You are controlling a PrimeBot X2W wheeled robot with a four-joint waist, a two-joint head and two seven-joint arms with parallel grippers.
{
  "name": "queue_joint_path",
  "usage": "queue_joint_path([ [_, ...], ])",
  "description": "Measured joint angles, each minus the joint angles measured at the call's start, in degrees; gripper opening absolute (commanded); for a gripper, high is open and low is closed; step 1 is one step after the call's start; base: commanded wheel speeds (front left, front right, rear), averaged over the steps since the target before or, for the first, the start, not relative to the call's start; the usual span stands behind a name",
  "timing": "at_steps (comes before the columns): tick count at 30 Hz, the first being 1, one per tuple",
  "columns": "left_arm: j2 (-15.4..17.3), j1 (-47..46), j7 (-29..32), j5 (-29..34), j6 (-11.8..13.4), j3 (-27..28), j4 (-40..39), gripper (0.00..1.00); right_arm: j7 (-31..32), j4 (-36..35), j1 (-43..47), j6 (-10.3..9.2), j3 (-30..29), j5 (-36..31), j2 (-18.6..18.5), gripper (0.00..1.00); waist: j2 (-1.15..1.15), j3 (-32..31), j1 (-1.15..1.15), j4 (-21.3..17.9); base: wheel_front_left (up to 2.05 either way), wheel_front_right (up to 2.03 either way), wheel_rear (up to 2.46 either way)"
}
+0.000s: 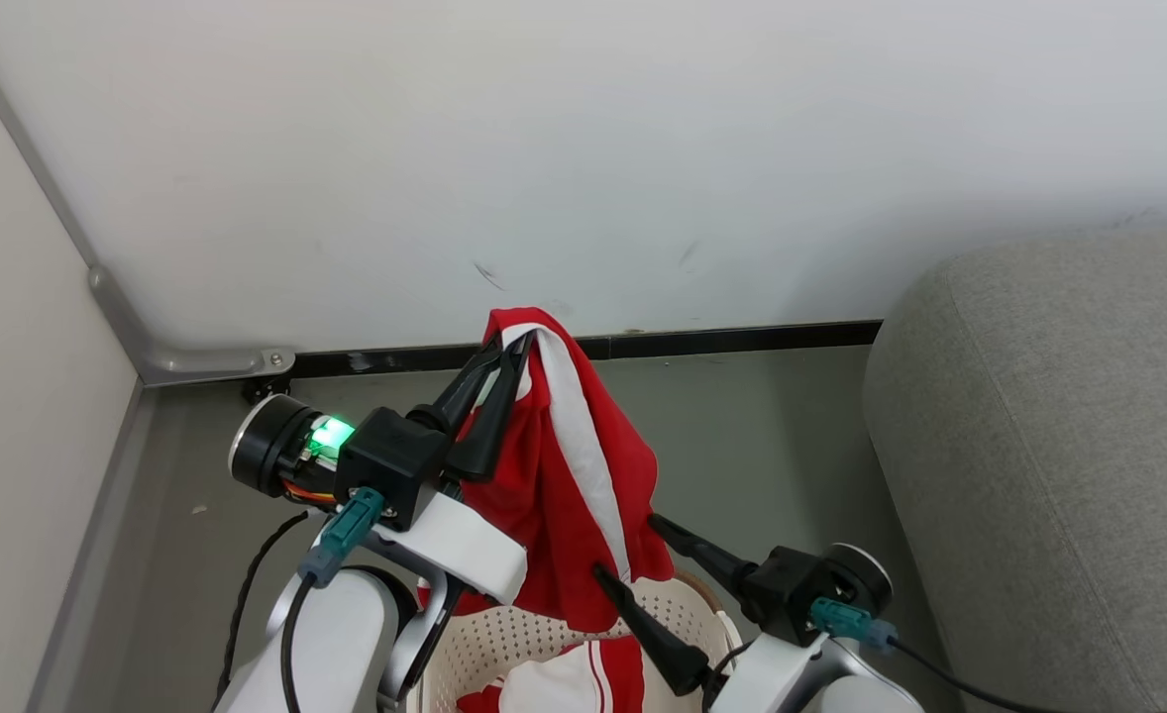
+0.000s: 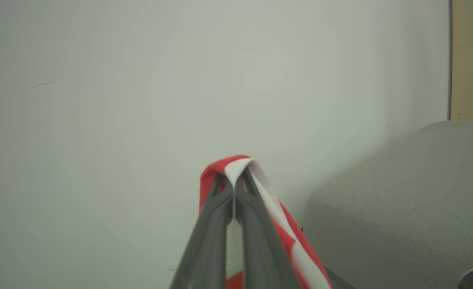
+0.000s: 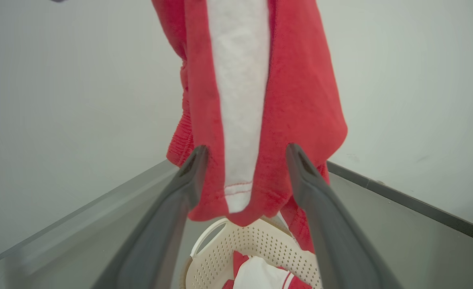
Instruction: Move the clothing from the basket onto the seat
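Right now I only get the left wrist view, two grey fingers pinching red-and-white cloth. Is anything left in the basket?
Observer: Yes, a second garment lies in the basket, red and white too.
Operator: Is my piece clear of it?
Observer: The lifted garment hangs right above the basket, hem near its rim.
Operator: And the other hand?
Observer: The right gripper is open, pointing at the hanging cloth, holding nothing.

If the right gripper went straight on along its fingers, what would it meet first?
Probably the hanging red-and-white garment, which is straight ahead of the open right gripper, though the exact depth is unclear.
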Motion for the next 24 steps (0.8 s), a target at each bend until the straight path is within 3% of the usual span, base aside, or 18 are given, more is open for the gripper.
queue_joint_path([
  [22, -1.6, 0.0, 2.5, 0.0, -1.0, -3.8, -2.6, 0.0, -1.5, 9.6, -6.9, 0.0, -0.9, -3.5, 1.7, 1.0, 0.0, 0.6, 0.0, 3.0, 0.0, 0.0, 0.0],
  [23, -1.7, 0.0, 2.7, 0.0, -1.0, -4.1, -2.8, 0.0, -1.6, 10.4, -7.8, 0.0, -0.9, -3.6, 1.8, 0.6, 0.0, 0.7, 0.0, 3.3, 0.0, 0.0, 0.0],
  [24, -1.7, 0.0, 2.7, 0.0, -1.0, -4.1, -2.9, 0.0, -1.7, 10.7, -8.2, 0.0, -0.9, -3.6, 1.8, 0.34, 0.0, 0.8, 0.0, 3.4, 0.0, 0.0, 0.0],
])
